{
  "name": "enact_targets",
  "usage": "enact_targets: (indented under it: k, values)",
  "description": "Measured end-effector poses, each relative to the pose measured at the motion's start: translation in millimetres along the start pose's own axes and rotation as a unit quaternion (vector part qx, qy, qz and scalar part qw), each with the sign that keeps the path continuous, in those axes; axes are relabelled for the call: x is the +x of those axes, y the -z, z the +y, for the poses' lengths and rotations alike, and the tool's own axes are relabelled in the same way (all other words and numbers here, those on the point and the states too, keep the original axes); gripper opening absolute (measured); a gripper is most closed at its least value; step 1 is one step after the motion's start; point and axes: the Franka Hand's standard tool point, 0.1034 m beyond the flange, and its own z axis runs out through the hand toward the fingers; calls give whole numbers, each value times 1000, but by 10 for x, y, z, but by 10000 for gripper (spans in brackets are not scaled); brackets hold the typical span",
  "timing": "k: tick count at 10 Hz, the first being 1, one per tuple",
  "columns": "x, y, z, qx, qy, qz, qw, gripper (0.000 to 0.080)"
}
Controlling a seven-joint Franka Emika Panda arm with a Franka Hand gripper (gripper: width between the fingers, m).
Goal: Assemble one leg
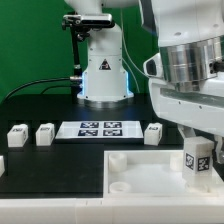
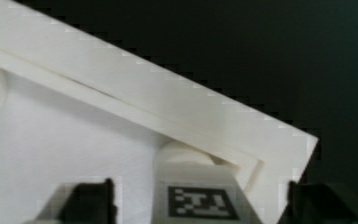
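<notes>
A leg [image 1: 198, 160], a small white block with a black-and-white tag, stands upright at the near right corner of the large white panel [image 1: 130, 172]. My gripper [image 1: 198, 168] is straight over it with one finger on each side. In the wrist view the leg [image 2: 202, 200] sits between the dark fingers [image 2: 87, 202], with a gap showing on both sides, so the jaws are open around it. The panel [image 2: 87, 130] fills most of that view and its raised edge runs diagonally. Three more legs [image 1: 17, 137] [image 1: 45, 134] [image 1: 153, 133] lie on the black table behind the panel.
The marker board [image 1: 98, 128] lies between the loose legs, in front of the robot base [image 1: 103, 75]. A round hole in the panel [image 1: 118, 158] shows near its back edge. A pale strip [image 1: 50, 208] runs along the table's near edge.
</notes>
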Motion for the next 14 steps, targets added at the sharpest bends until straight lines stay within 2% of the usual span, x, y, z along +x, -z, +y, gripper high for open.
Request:
enact_targets:
  k: [1,2,3,5,6,8,9,10,12,14]
  values:
    - [10,-1,7,-1,60,0,998,608]
    - [32,-2,28,-3,122,-1,993,637]
    - [40,5,60,-21,208,-1,978,637]
    - [77,42,45,-39,359,9,932,647]
    - [101,52,43,-46,429,13,902,649]
    - [93,63,21,-54,517,16,854,649]
    - [98,85,-9,-57,574,17,817,649]
    - [98,93,-23,-55,583,17,810,649]
    - [98,86,-17,-56,579,17,814,649]
    - [98,86,-17,-56,579,17,814,384]
